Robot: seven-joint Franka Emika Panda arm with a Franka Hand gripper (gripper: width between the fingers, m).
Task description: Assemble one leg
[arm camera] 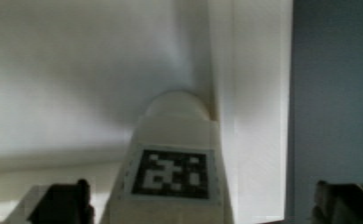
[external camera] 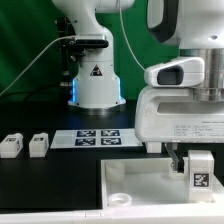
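Right now the gripper (external camera: 197, 175) hangs low over the large flat white piece (external camera: 130, 180), with a tagged leg (external camera: 198, 176) between its fingers. From the wrist, the leg (arm camera: 174, 160) isn't gripped; the fingers are open. Two more legs (external camera: 12, 146) (external camera: 39, 144) sit by the marker board (external camera: 98, 135).

The leg (external camera: 197, 172) at my hand (external camera: 198, 160) is white plastic, one face carrying a black-and-white square tag. Two more white legs (external camera: 12, 146) (external camera: 39, 144) show dark tags on their sides. The flat square piece (external camera: 135, 184) is plain white. The marker board (external camera: 98, 135) is white with black-and-white tags. The counter (external camera: 45, 185) is black. Behind, a green backdrop (external camera: 25, 45). My finger pads (arm camera: 57, 202) look black, I think, through blur.
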